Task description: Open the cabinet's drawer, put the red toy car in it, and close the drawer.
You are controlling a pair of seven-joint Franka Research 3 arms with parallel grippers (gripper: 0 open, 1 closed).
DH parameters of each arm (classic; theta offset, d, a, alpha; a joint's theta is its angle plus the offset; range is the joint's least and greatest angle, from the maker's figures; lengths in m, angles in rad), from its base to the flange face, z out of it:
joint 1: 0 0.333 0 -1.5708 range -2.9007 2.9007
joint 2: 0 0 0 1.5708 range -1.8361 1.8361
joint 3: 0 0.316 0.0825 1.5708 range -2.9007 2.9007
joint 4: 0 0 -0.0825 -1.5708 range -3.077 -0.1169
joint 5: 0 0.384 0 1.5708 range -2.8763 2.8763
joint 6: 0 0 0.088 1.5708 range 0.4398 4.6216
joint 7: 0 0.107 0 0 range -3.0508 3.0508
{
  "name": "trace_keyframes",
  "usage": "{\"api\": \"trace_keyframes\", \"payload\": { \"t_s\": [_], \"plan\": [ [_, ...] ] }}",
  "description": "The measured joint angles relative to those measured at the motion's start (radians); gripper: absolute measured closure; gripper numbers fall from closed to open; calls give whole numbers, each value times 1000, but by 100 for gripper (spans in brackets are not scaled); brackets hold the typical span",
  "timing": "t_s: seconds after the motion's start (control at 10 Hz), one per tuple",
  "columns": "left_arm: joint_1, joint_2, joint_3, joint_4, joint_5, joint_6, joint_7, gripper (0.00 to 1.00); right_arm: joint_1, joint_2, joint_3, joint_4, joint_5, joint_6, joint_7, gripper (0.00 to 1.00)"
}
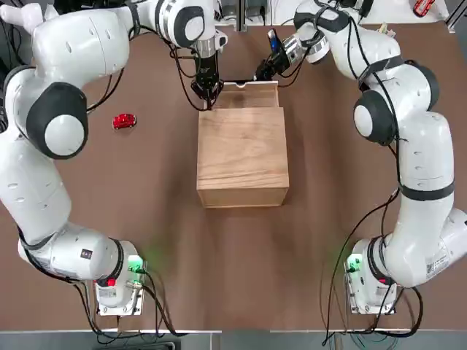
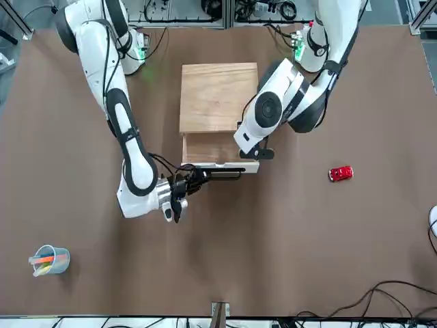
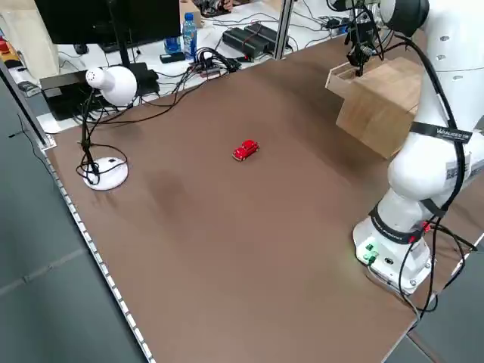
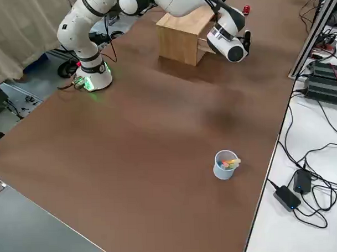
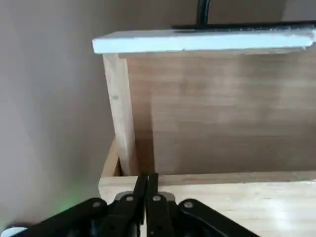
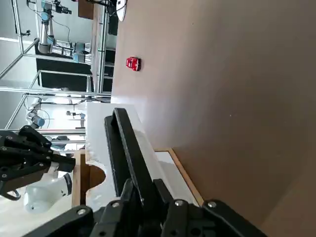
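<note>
Now right end effector (image 6: 144, 184) grips handle (image 6: 129, 148); left (image 5: 147, 175), shut, by drawer (image 5: 222, 113).

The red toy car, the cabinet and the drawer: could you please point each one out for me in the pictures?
Car (image 1: 125, 121): top view, on the middle of its roof.
Cabinet (image 1: 242, 149): top view, on its flat wooden top.
Drawer (image 5: 222, 108): left wrist view, on its inside.

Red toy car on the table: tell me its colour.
The toy car is glossy red, seen best in the left side view.
</note>
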Motion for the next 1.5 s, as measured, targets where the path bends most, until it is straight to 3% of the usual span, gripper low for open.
{"api": "trace_keyframes", "payload": {
  "t_s": [0.2, 0.4, 0.5, 0.6, 0.8, 1.0, 1.1, 1.4, 1.5],
  "plan": [
    [0, 0, 0, 0, 0, 0, 0, 94, 0, 0, 0, 2, 0, 9, 2, 79],
    [0, 0, 0, 0, 0, 0, 0, 94, 0, 0, -1, 2, 1, 24, 19, 73],
    [1, 0, 0, 0, 0, 0, -1, 94, 0, 0, -1, 3, 9, 31, 24, 65],
    [1, 0, 0, 0, 0, 0, -1, 94, -1, 0, -2, 7, 20, 40, 27, 49],
    [1, 0, 0, 0, 0, 0, -1, 94, -2, 0, -2, 10, 48, 43, 32, 37],
    [1, 0, 0, 0, 0, 0, -1, 94, -1, 0, -1, 11, 76, 43, 32, 7],
    [1, 0, 0, 0, 0, 0, -2, 94, -2, 0, -2, 11, 80, 43, 32, 1],
    [1, 0, 0, 0, 0, 0, -2, 94, -32, -3, -9, 43, 71, 35, 38, 0],
    [2, 0, 0, 0, 0, 0, -2, 94, -62, -4, -12, 67, 23, 15, 42, 0]
  ]
}}
